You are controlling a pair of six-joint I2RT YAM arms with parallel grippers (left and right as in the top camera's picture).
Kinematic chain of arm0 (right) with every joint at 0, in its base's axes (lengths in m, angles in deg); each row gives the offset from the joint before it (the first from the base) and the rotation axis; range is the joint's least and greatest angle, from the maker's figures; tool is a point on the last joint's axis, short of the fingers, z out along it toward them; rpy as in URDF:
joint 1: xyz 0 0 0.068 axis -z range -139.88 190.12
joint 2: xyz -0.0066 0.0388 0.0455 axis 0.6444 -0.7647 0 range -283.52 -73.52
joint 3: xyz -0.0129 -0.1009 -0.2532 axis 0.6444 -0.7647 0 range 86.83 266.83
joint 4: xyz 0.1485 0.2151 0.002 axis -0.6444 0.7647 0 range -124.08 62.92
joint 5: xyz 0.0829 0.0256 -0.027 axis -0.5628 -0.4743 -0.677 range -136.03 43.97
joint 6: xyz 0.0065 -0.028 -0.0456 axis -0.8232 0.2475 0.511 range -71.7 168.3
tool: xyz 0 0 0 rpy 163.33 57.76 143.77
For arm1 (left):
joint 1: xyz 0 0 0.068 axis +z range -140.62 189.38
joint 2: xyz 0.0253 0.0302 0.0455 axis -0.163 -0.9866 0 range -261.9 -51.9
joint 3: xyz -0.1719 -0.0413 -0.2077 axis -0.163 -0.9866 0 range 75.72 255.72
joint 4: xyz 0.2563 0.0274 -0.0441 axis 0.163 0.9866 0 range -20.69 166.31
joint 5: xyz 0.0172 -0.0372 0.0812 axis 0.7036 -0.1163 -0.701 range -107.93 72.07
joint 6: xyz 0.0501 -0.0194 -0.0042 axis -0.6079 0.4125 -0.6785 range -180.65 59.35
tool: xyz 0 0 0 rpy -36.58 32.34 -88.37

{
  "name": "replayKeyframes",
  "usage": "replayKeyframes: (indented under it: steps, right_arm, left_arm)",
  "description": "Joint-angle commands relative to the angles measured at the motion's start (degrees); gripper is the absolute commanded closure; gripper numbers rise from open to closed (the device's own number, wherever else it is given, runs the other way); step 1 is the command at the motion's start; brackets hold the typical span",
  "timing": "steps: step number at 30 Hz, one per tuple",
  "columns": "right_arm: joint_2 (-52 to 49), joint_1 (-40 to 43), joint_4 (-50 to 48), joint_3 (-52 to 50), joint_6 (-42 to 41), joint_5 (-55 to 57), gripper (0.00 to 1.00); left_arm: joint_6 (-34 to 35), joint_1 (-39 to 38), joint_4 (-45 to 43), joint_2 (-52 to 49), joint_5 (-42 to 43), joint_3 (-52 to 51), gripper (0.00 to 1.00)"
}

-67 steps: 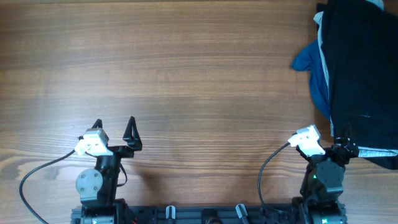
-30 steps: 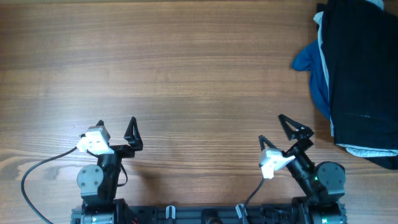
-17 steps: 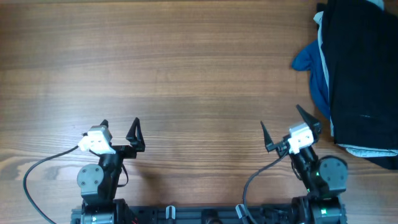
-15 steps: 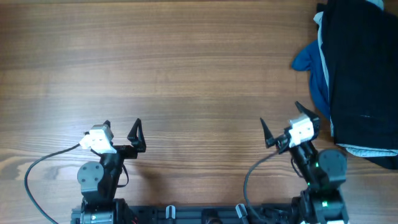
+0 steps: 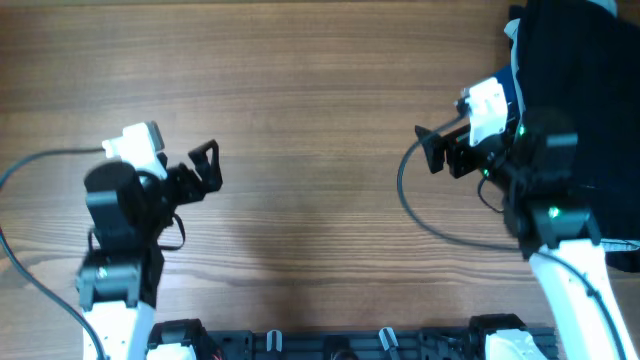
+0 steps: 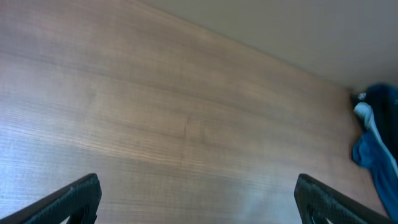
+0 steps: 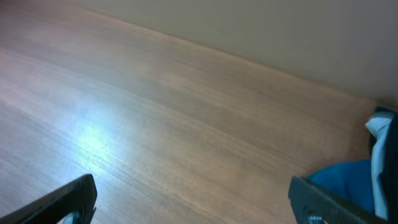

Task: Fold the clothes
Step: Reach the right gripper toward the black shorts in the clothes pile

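Matt black fabric clothes (image 5: 600,60), smooth wooden table (image 5: 300,100).

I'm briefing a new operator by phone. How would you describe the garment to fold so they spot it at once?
Look at the wooden table from overhead and go to its right edge, beside the right arm. The black garment lies there, a large dark mass running out of frame; the bright blue cloth poking out on its left is far smaller.

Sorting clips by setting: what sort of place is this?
Probably a lab robot workbench: a wood-grain tabletop, a robot's open left gripper and open right gripper, and a large black soft-fabric garment heaped with bright blue cloth at one edge.
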Motion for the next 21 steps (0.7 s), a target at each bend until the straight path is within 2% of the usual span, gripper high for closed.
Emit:
replayKeyframes:
  steps: [1, 3, 5, 7, 8, 9, 13, 18, 21]
  right_arm:
    - [-6.4, 1.5, 6.7, 9.7, 0.1, -6.9, 0.0]
    - [-8.5, 1.5, 5.3, 10.6, -0.7, -10.4, 0.0]
    - [-9.6, 1.5, 5.6, 10.6, -7.3, -13.2, 0.0]
    - [-10.5, 1.5, 2.1, 10.6, -9.4, -13.0, 0.0]
    - [-10.6, 1.5, -0.2, 10.6, -10.4, -10.7, 0.0]
    - [-10.9, 1.5, -3.7, 10.6, -15.6, -3.1, 0.0]
    - [-11.7, 3.1, -3.5, 10.6, -16.5, 15.8, 0.0]
    - [-14.8, 12.6, 2.0, 14.2, -18.0, 19.6, 0.0]
    - [-19.3, 20.4, 4.0, 20.9, -17.9, 19.8, 0.0]
  left_arm:
    - [-0.2, -0.3, 3.9, -6.6, 1.4, 7.5, 0.0]
    - [-0.1, -0.3, 4.0, -8.5, 1.8, 7.6, 0.0]
    - [0.1, -0.3, 4.4, -9.7, 1.8, 7.6, 0.0]
    - [0.1, -0.3, 5.7, -9.9, 2.4, 7.6, 0.0]
    - [0.1, -0.3, 6.3, -9.9, 2.4, 7.6, 0.0]
    - [0.1, -0.3, 6.7, -9.9, 2.4, 7.6, 0.0]
    - [0.1, -0.3, 6.0, -9.9, 2.4, 7.6, 0.0]
    - [0.1, -0.3, -1.3, -10.0, 2.4, 8.7, 0.0]
    - [0.1, -0.3, -1.9, -12.8, 2.0, 14.9, 0.0]
